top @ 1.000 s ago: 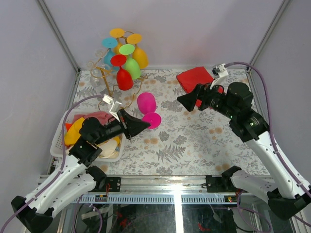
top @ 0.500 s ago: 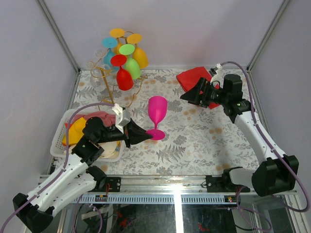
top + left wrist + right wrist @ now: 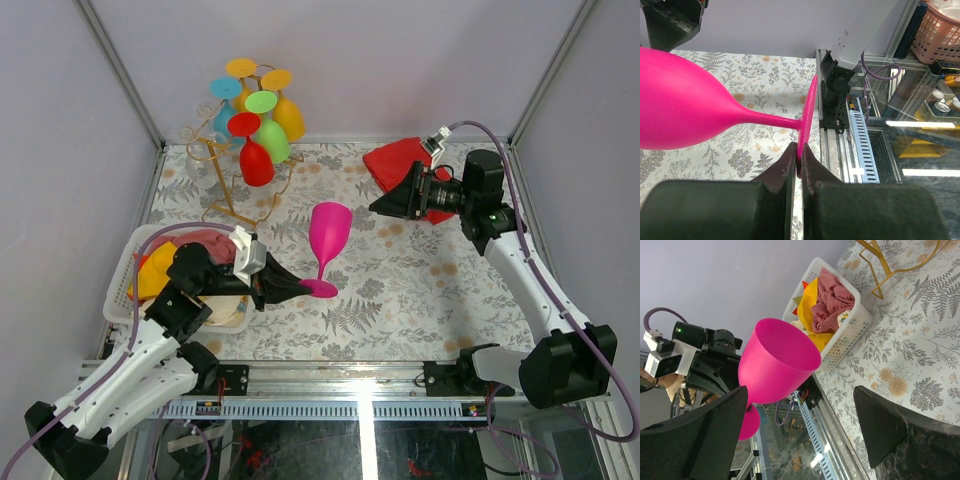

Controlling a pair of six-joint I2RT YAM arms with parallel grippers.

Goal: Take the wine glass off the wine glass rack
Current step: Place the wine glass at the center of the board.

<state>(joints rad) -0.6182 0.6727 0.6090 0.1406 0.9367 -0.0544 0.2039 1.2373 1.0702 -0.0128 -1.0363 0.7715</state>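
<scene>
A pink wine glass point(image 3: 329, 228) is off the rack, held tilted over the middle of the table with its mouth toward the right arm. My left gripper point(image 3: 300, 287) is shut on the rim of its foot; in the left wrist view the fingers point(image 3: 790, 165) pinch the pink foot point(image 3: 809, 117) edge-on. My right gripper point(image 3: 385, 203) stands open, a little to the right of the bowl, touching nothing. In the right wrist view the glass point(image 3: 777, 365) fills the left of the gap between the jaws. The gold wine glass rack point(image 3: 215, 165) stands at the back left, with several coloured glasses, one of them red point(image 3: 255, 160), hanging on it.
A white basket point(image 3: 125, 285) of cloths sits at the near left beside my left arm. A red cloth point(image 3: 395, 160) lies at the back right under the right wrist. The rack's gold foot point(image 3: 890, 260) shows in the right wrist view. Walls close in on both sides.
The left gripper has carried the pink glass toward the near edge, tipping it more upright. The right arm has come down a little, gripper still open.
</scene>
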